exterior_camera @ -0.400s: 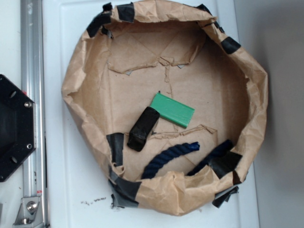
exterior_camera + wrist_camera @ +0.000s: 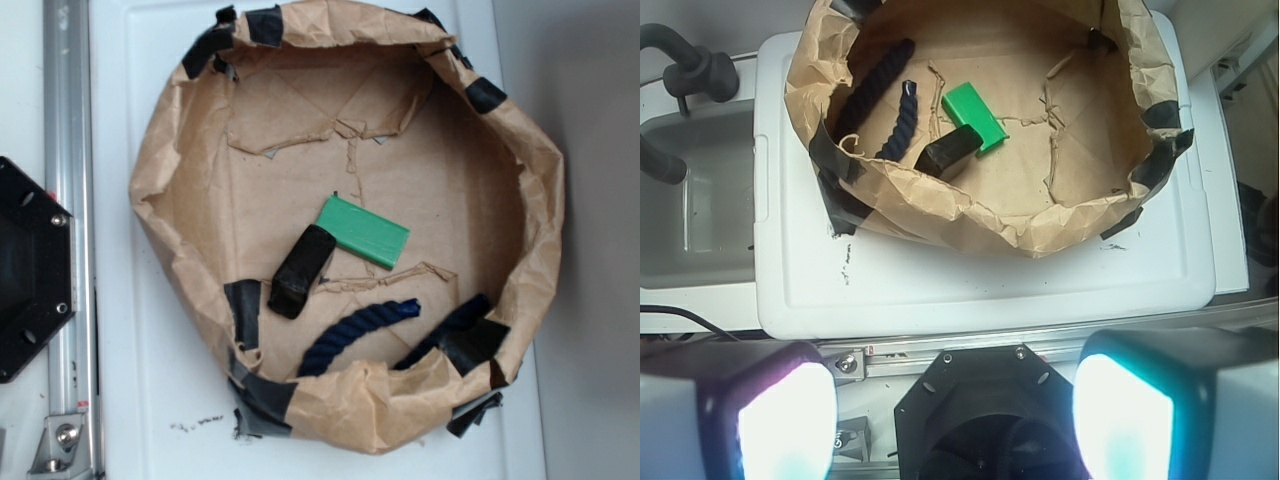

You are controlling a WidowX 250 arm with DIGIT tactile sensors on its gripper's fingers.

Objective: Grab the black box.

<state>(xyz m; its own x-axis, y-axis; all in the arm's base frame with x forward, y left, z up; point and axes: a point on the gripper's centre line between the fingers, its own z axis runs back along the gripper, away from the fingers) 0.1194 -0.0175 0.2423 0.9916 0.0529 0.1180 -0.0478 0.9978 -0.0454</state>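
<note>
The black box [image 2: 301, 271] is a small glossy black oblong block. It lies tilted on the floor of a brown paper basin [image 2: 180, 130], touching the corner of a flat green block [image 2: 364, 231]. In the wrist view the black box [image 2: 950, 151] shows just behind the basin's near wall, beside the green block [image 2: 975, 116]. My gripper [image 2: 952, 418] is open and empty, high above the robot's black base, well short of the basin. It does not show in the exterior view.
A dark blue rope [image 2: 355, 331] lies in the basin near the box, also in the wrist view [image 2: 902, 118]. Black tape patches [image 2: 243, 308] line the paper rim. The basin stands on a white board [image 2: 990, 285]. A metal rail [image 2: 68, 200] and the black base [image 2: 30, 268] are at the left.
</note>
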